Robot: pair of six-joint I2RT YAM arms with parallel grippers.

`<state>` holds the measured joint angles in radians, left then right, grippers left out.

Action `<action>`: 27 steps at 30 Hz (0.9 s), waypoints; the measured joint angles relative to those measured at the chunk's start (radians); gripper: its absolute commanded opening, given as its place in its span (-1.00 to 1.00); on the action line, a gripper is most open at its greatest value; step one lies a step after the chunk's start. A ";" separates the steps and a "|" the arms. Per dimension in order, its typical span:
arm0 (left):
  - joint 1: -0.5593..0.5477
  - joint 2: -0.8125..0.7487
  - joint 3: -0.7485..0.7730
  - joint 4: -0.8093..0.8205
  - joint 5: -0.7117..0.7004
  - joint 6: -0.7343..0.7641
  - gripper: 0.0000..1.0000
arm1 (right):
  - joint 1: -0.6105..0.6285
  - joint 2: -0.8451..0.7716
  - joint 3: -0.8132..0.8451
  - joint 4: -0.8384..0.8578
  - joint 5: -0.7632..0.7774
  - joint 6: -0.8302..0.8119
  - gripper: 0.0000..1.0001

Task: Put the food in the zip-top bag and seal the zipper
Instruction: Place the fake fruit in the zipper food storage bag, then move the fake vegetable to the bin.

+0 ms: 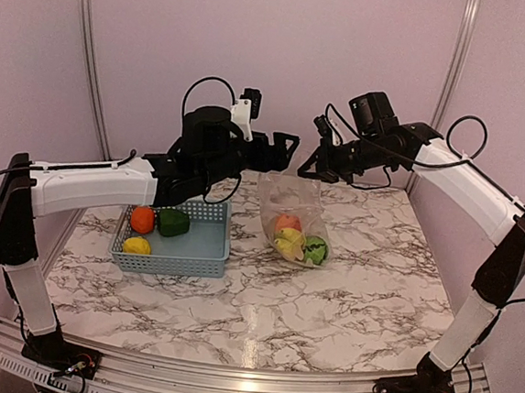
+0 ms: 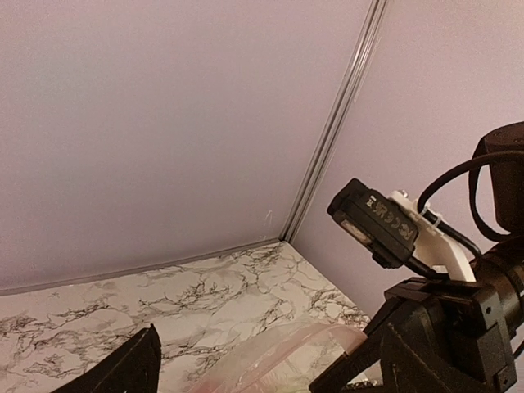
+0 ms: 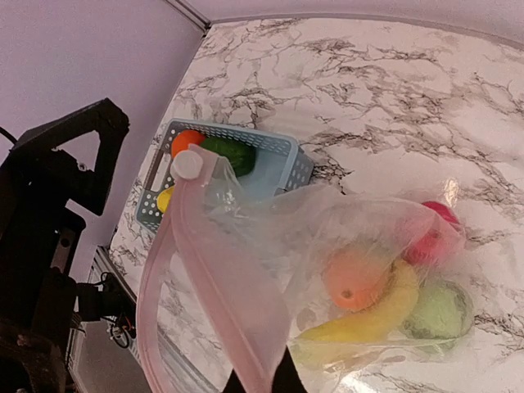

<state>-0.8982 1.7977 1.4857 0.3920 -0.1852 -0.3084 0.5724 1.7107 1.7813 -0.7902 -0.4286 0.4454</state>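
Note:
The clear zip-top bag [image 1: 294, 219] hangs with its bottom on the table, holding a green-orange mango [image 3: 356, 278], a banana [image 3: 368, 321], a green melon [image 3: 438, 309] and a red apple [image 3: 438, 237]. My right gripper [image 1: 307, 170] is shut on the pinkish zipper strip [image 3: 221, 295] at the mouth's right end. The mouth gapes open, with a white slider [image 3: 187, 164] at its far end. My left gripper [image 1: 283, 147] is open and empty, just above the mouth's left end. An orange [image 1: 142, 219], a green pepper [image 1: 174, 223] and a lemon [image 1: 137, 245] lie in the basket.
The grey-blue perforated basket [image 1: 205, 247] stands left of the bag on the marble table. The back wall is well behind both grippers, and its corner posts [image 2: 336, 123] are off to the sides. The right arm's wrist camera [image 2: 372, 223] is close to my left gripper.

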 measured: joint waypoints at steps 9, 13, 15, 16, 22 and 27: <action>-0.008 -0.053 0.089 -0.063 0.028 -0.043 0.98 | 0.001 0.000 -0.011 0.000 0.000 -0.002 -1.00; -0.010 -0.151 0.051 -0.137 0.016 -0.049 0.98 | 0.000 0.000 -0.011 -0.001 0.008 -0.011 -1.00; -0.010 -0.217 0.016 -0.182 -0.008 -0.044 0.98 | -0.012 0.000 -0.007 -0.020 0.030 -0.027 -1.00; -0.010 -0.254 -0.006 -0.204 -0.023 -0.043 0.98 | -0.017 0.001 0.004 -0.044 0.049 -0.033 -1.00; 0.016 -0.426 -0.154 -0.352 -0.094 -0.049 0.98 | -0.159 0.016 0.216 -0.243 0.234 -0.109 -1.00; 0.048 -0.476 -0.273 -0.383 -0.043 -0.069 0.98 | -0.261 0.014 0.296 -0.314 0.354 -0.163 -1.00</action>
<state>-0.8505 1.3220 1.2129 0.0086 -0.2279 -0.3771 0.3115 1.7245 2.0769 -1.1042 -0.0750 0.2825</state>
